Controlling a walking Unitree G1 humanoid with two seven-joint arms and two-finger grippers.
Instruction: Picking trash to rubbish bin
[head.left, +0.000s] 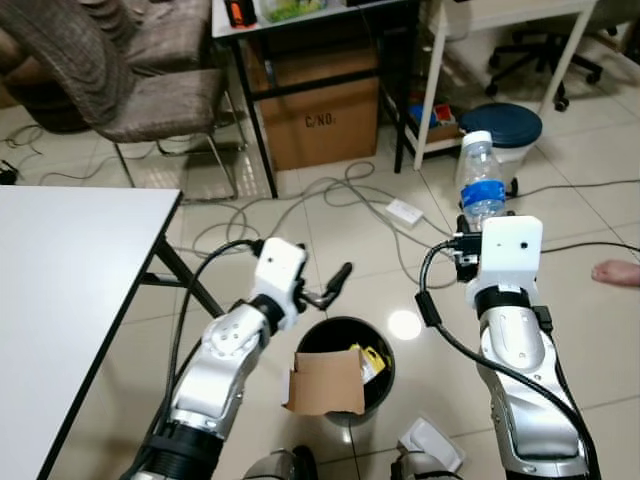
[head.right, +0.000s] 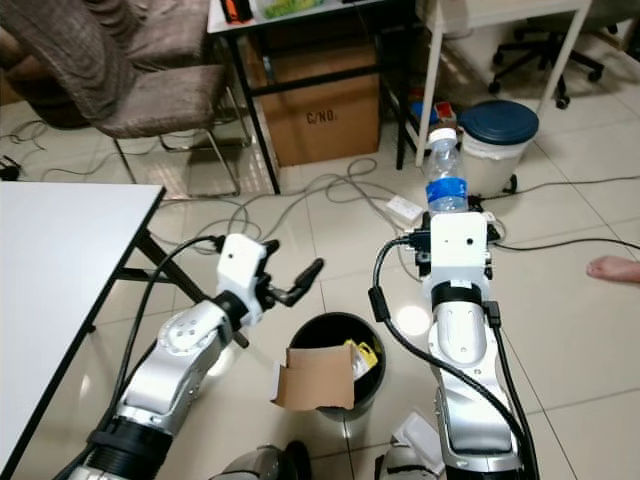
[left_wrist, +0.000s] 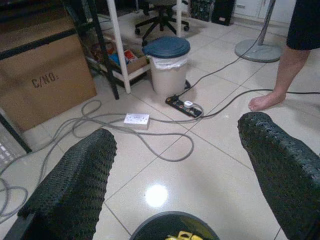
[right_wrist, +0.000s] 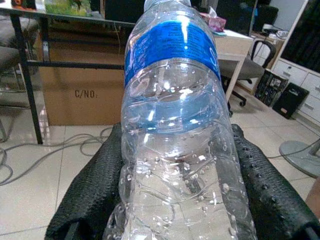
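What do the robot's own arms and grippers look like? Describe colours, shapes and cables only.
Both arms are rounded silver shells with black joints. Each wrist carries a white boxy module, and a thick black cable loops along each forearm. The left gripper and right gripper each have two long black fingers with a bumpy, textured surface.

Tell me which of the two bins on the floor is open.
The black bin between the robot's arms; it is lidless, with cardboard sticking out. The white bin further off wears a dark blue lid.
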